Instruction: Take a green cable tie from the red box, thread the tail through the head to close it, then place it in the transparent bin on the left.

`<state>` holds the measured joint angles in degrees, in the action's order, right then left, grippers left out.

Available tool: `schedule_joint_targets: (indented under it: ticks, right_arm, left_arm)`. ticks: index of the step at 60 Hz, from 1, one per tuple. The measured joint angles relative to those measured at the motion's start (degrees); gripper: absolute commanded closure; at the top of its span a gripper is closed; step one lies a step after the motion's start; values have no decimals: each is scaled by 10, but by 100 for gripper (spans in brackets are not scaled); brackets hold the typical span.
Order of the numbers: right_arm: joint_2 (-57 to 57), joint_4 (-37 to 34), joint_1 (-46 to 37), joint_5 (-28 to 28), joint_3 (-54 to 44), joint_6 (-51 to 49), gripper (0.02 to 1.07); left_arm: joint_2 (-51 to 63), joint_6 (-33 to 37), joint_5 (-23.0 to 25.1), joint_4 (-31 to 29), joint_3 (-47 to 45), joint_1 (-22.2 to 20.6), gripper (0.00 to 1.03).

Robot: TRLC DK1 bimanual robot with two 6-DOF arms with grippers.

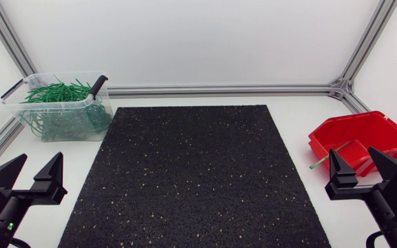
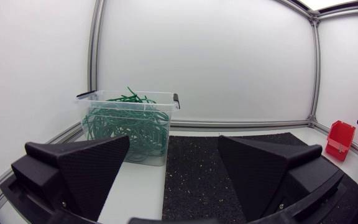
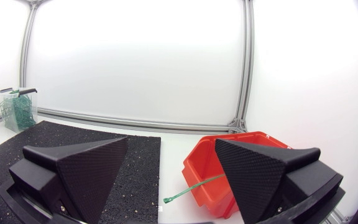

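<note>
Head view: one box [image 1: 372, 131], one bin [image 1: 47, 104].

Left gripper [image 1: 38, 165] at eight o'clock, jaws wide apart, pointing toward twelve; right gripper [image 1: 354, 161] at four o'clock, likewise spread.

mat [image 1: 191, 172]: black, speckled | flat on white table [image 1: 302, 138] | centre

surface: flat white table [image 1: 295, 110] | centre: rectangular black rubber mat [image 1: 195, 172] (pale-flecked) | far left: clear plastic bin [image 1: 100, 110] of green ties, just beside mat | right: red plastic box [image 1: 395, 138], one thin green cable tie [image 1: 320, 162] poking out onto table
</note>
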<state>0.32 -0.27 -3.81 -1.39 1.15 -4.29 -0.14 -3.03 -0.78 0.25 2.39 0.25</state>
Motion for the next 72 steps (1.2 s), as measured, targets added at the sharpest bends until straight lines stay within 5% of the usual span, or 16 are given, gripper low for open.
schedule_joint_targets:
  ticks: [47, 60, 72]
  right_arm:
    - [4, -7, 4, -3, 31, 0, 5]
    - [135, -13, -15, -6, 142, 0, 5]
    - [268, -41, -68, -67, 223, -19, 5]
  left_arm:
    - [0, 0, 0, 0, 0, 0, 4]
    - [0, 0, 0, 0, 0, 0, 4]
    - [0, 0, 0, 0, 0, 0, 4]
